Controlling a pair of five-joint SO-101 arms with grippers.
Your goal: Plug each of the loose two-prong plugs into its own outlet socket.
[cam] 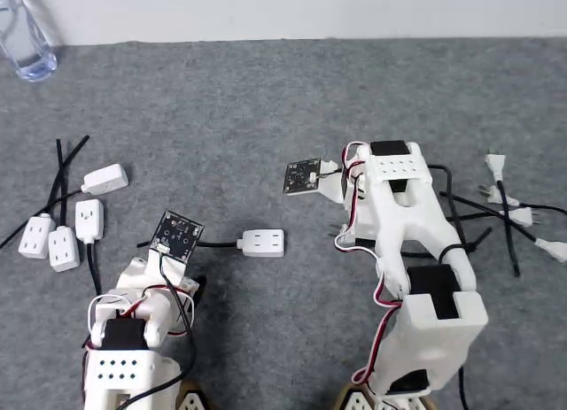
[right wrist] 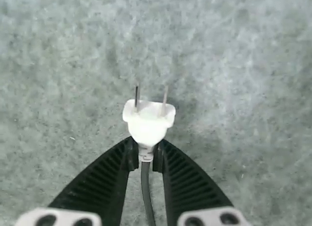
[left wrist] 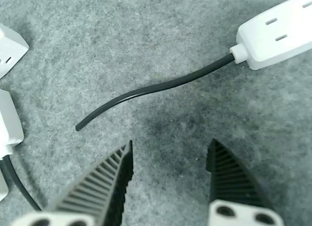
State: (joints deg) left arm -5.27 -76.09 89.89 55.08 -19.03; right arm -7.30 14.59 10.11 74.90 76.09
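Black ridged fingers (right wrist: 114,170) of the right gripper (right wrist: 145,148) pinch the white two-prong plug (right wrist: 148,119) at its neck, prongs pointing outward, apparently for insertion. Spread apart, the left gripper (left wrist: 170,147) hangs over the grey felt table (left wrist: 97,40) beside the black cord (left wrist: 156,87) of the white outlet socket (left wrist: 278,33), probably to steady it.

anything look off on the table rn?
Nothing spilled or broken. Odd: the middle socket has a short black cord ending in a loose stub, connected to nothing. The spare plugs lie with cords crossed, at the right of the high view. The right gripper is shut on a plug at its neck.
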